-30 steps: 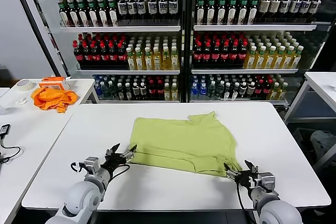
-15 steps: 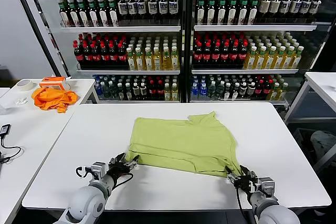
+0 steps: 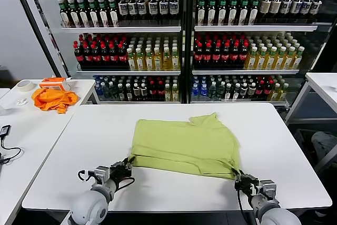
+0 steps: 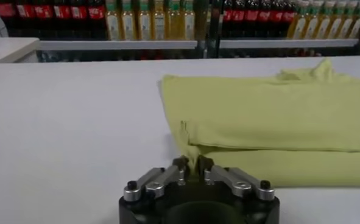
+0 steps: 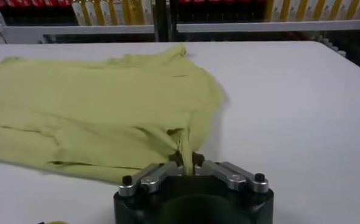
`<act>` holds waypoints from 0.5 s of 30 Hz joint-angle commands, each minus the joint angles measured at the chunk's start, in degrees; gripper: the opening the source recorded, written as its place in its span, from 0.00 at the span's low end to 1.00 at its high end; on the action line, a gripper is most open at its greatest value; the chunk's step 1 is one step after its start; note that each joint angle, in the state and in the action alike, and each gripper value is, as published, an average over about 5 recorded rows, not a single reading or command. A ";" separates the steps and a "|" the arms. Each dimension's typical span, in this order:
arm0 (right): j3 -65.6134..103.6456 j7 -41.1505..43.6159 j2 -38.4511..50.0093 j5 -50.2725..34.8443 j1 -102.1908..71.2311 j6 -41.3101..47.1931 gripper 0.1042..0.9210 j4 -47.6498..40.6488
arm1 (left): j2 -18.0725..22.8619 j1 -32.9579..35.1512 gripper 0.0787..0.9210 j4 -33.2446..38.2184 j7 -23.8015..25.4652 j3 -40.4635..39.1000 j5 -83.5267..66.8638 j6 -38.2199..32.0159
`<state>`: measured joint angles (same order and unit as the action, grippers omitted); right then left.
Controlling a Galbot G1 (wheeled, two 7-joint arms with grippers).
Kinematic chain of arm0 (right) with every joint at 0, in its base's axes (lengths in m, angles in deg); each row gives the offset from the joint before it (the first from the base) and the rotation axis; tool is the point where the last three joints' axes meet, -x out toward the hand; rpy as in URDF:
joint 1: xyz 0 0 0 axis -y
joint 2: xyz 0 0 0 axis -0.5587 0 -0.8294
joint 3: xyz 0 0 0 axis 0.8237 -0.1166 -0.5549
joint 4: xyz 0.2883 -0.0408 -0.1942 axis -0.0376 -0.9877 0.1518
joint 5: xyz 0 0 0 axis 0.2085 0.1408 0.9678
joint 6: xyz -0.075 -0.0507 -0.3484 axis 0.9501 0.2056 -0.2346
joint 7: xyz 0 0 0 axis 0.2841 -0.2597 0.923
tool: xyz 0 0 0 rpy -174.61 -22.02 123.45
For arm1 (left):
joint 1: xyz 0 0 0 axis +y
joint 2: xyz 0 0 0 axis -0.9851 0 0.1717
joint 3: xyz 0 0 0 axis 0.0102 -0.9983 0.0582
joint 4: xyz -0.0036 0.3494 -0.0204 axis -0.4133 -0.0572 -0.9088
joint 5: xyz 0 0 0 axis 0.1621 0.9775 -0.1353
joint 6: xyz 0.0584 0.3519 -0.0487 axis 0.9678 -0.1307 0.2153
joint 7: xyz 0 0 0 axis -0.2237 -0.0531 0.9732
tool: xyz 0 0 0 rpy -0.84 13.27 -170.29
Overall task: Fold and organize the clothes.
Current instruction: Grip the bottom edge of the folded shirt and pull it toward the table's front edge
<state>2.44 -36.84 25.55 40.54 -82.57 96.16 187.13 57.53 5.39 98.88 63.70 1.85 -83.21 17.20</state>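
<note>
The lime T-shirt (image 3: 184, 143) lies folded on the white table (image 3: 174, 188), plain side up. My left gripper (image 3: 127, 165) is shut on the shirt's near left corner; the left wrist view shows the cloth (image 4: 271, 128) pinched at the gripper (image 4: 192, 164). My right gripper (image 3: 238, 178) is shut on the near right corner; the right wrist view shows a fold of the shirt (image 5: 106, 109) pinched at the gripper (image 5: 187, 159). Both grippers sit low at the table surface.
A bright orange cloth (image 3: 51, 98) and a tape roll (image 3: 23, 85) lie on a side table at the left. Shelves of bottles (image 3: 179, 40) stand behind the table. Another table edge (image 3: 321, 85) is at the far right.
Both grippers have moved in to the shirt's near corners and closed on them. The shirt's near edge has shifted slightly.
</note>
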 commanded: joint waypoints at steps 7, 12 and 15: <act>0.12 -0.29 0.91 6.19 -12.50 -1.08 0.03 9.99 | -3.84 18.88 0.01 12.32 -0.98 11.12 1.58 -1.98; 0.71 -0.57 1.18 8.00 -13.11 -0.78 0.04 10.18 | -3.83 20.64 0.01 14.23 -0.84 11.87 1.48 -0.75; 1.42 -0.09 1.45 8.27 -13.45 -0.32 0.12 11.66 | -3.74 20.35 0.04 15.14 -0.80 11.96 1.35 1.14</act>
<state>2.89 -37.11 26.59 45.58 -92.29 95.31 194.76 54.63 20.30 109.43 63.21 10.43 -82.30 17.11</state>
